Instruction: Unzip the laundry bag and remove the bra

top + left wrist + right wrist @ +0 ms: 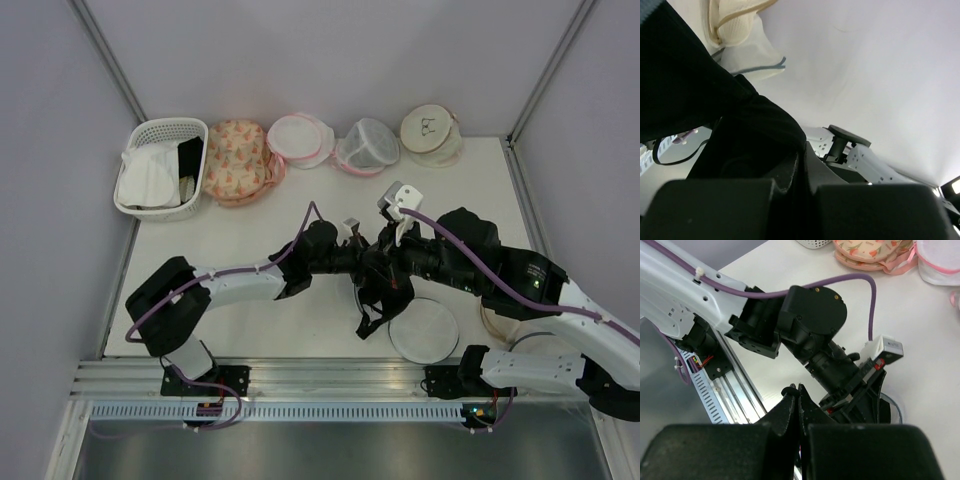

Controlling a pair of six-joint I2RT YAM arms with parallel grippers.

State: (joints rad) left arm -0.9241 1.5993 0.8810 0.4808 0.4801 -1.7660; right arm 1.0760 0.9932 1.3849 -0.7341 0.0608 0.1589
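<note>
Pinching black fabric, the left end effector [801, 150] has its fingers closed on the bra [377, 298]. The right end effector [799, 389] is clamped fully shut, tip to tip with the left one (whether it also grips cloth cannot be told). Both meet above the middle of the tabletop [300, 215]. One bra hangs from them, its long axis running toward the near edge, with a strap loop at the low end. One laundry bag [422, 332] lies flat just right of it, round face up. Along the back stand four more bags [235, 160] and one basket [150, 130].
</note>
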